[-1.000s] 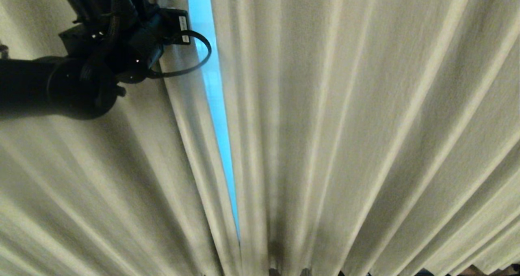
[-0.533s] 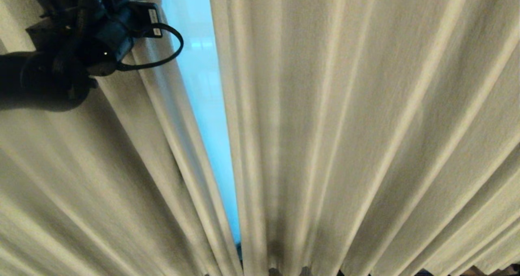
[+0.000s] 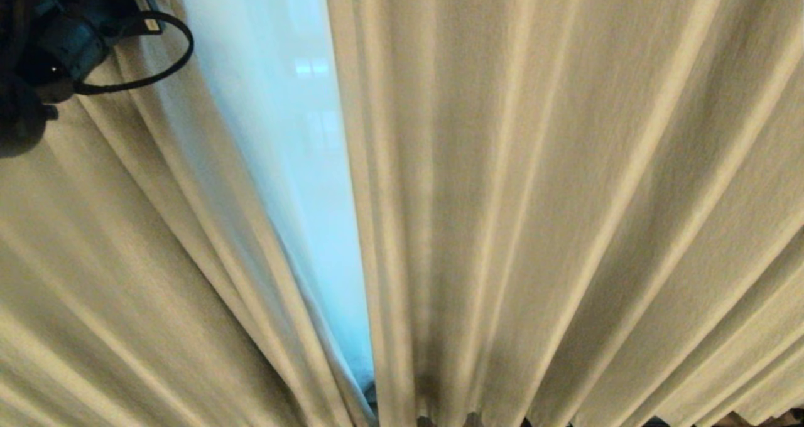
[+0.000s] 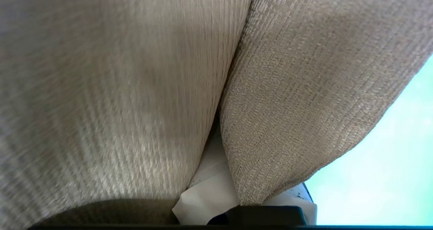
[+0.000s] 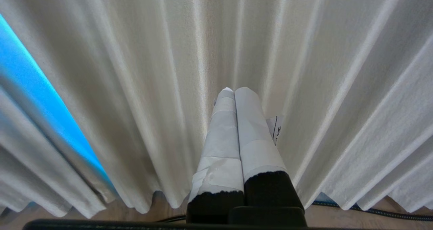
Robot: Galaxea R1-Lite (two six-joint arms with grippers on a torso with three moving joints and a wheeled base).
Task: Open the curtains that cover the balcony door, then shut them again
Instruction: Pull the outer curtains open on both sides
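Observation:
The curtains fill the head view as two cream pleated panels: a left one [image 3: 125, 257] and a right one [image 3: 534, 194]. Between them a wedge-shaped gap shows a bright, pale blue-white sheer layer [image 3: 295, 163]. The balcony door is hidden behind it. My left arm [image 3: 50, 44] is at the upper left, at the left panel's inner edge. In the left wrist view my left gripper [image 4: 236, 196] is shut on a fold of that woven panel [image 4: 304, 88], which hides the fingertips. My right gripper [image 5: 233, 89] is shut and empty, with its white-taped fingers [image 5: 220, 138] pointing at the right panel's lower pleats.
A strip of wooden floor [image 5: 372, 221] shows below the curtain hems. A black cable [image 5: 372, 214] lies on it under the right panel. The black cable loop [image 3: 169, 56] of the left wrist hangs against the fabric.
My left arm has swung to the left with the left panel's edge in its grip. The gap has widened from a thin blue strip to a broad wedge. The right panel has stayed still.

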